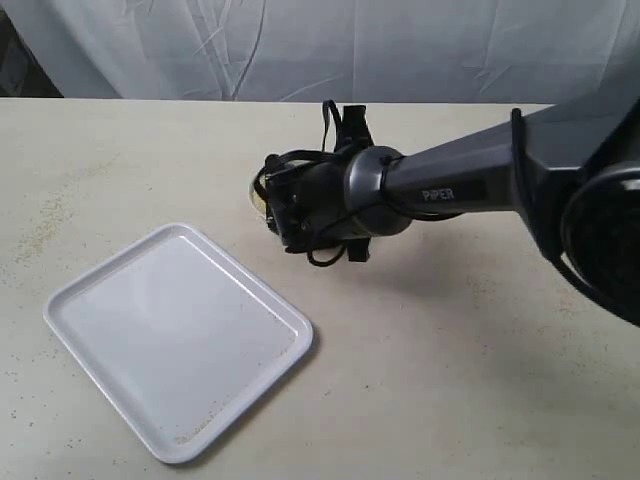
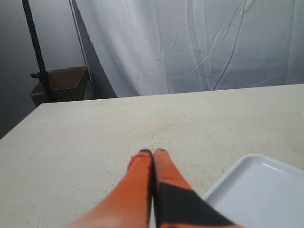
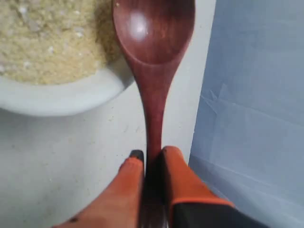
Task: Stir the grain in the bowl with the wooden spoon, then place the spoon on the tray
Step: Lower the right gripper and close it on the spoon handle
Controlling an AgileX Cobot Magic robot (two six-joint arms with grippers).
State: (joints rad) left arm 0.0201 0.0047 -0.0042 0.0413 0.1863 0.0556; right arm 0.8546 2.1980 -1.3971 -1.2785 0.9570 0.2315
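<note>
My right gripper is shut on the handle of the dark reddish-brown wooden spoon. The spoon's oval end hangs over the rim of the white bowl, beside the yellow-tan grain that fills it. In the exterior view the right arm's wrist covers nearly all of the bowl; only a sliver shows. The white tray lies empty at the front left. My left gripper is shut on nothing, back from the tray, out of the exterior view.
Loose granules are scattered on the beige table ahead of the left gripper and on the tray's near edge. A white cloth backdrop hangs behind the table. A cardboard box stands beyond the table's far corner.
</note>
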